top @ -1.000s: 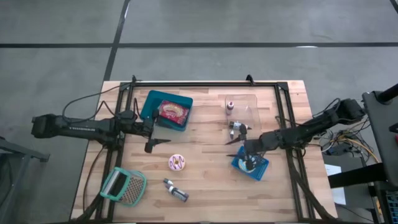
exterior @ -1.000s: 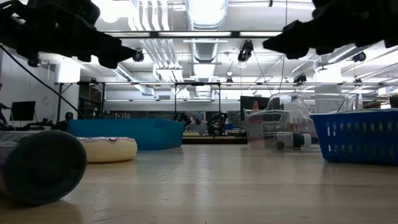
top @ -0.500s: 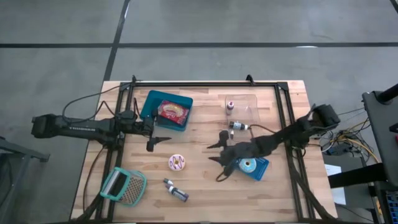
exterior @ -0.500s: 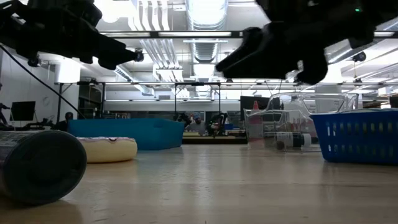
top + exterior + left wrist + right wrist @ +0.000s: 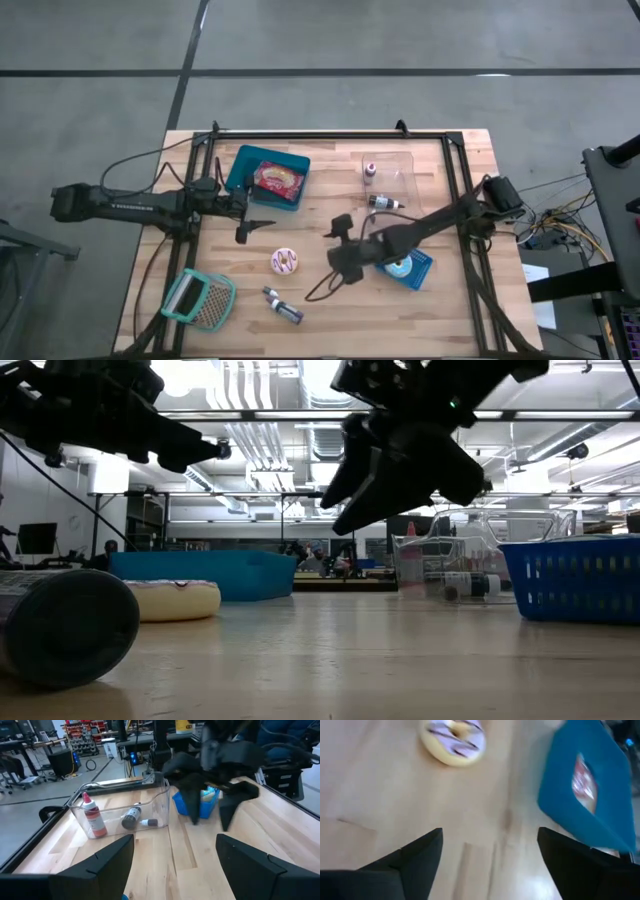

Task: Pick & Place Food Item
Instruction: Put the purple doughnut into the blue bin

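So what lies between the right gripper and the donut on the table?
Nothing: in the high view, only bare wood separates the open right gripper from the donut. The right wrist view agrees.

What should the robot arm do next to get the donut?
Probably carry the right gripper a little farther toward the donut and lower it over it. The gripper is open and empty above bare table beside the blue basket, with the donut lying untouched ahead of it. The left gripper waits near the teal tray.

Wood table [image 5: 330,300]; glossy donut [image 5: 286,262]; seemingly clear plastic bin [image 5: 392,176].
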`<state>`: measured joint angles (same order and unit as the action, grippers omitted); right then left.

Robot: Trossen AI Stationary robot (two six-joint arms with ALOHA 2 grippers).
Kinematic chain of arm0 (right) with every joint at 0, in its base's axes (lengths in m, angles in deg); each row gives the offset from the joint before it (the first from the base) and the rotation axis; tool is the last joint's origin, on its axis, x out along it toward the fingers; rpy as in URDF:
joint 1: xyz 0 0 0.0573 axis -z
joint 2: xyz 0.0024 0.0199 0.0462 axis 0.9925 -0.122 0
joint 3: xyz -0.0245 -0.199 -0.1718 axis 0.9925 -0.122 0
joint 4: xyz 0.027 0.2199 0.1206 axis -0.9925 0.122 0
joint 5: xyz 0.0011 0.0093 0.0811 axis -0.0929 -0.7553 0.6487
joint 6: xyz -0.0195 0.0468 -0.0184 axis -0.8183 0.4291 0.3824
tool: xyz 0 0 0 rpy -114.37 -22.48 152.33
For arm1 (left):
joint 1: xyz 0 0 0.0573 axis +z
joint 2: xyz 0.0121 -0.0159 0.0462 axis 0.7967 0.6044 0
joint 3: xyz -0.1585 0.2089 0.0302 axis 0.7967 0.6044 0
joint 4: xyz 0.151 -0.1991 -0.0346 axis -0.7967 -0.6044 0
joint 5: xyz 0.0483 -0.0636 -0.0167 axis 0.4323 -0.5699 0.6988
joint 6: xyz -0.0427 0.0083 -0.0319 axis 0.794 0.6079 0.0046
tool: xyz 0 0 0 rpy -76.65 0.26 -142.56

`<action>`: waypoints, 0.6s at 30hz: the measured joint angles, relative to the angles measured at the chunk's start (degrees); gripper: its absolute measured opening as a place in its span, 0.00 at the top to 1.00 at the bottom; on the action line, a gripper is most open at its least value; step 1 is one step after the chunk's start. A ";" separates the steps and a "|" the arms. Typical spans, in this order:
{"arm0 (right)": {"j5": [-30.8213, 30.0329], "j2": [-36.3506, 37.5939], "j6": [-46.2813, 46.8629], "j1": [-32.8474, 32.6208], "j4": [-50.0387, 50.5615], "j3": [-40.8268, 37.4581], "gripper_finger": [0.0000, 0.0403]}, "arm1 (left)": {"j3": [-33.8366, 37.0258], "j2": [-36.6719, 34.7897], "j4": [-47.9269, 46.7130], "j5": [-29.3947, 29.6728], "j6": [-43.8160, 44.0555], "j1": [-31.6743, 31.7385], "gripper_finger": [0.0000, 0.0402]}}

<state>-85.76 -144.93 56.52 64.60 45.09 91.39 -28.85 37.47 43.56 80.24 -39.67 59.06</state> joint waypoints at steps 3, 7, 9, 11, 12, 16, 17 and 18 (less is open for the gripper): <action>3.23 -2.53 -2.36 -0.15 0.04 2.88 0.15 | 0.00 -0.14 -0.05 0.01 -0.03 0.00 0.29; 4.16 -6.54 -4.32 -0.09 0.18 5.98 0.14 | -0.01 -0.18 0.02 0.04 -0.38 0.00 0.29; 4.20 -8.73 -6.01 -0.09 -0.05 7.48 0.14 | -0.02 -0.20 0.13 0.44 -0.42 0.00 0.29; 4.52 -11.17 -7.67 -0.11 -1.20 9.52 0.16 | 0.00 -0.24 0.09 0.94 -0.42 0.00 0.29; 4.52 -12.18 -8.49 -0.13 -1.52 10.30 0.16 | -0.02 -0.26 0.13 1.44 -0.42 0.00 0.29; 4.56 -16.40 -11.08 -0.11 -2.49 13.76 0.18 | -0.02 -0.31 0.13 1.92 -0.31 0.00 0.29; 4.54 -17.23 -11.59 -0.09 -2.49 14.57 0.18 | -0.01 -0.31 0.14 1.92 -0.22 0.00 0.29; 4.54 -17.77 -11.93 -0.09 -2.93 15.35 0.18 | -0.01 -0.34 0.12 1.92 -0.20 0.00 0.29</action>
<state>-81.22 -162.70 44.59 64.51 42.16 106.74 -28.85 37.14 43.68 82.17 -39.87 59.06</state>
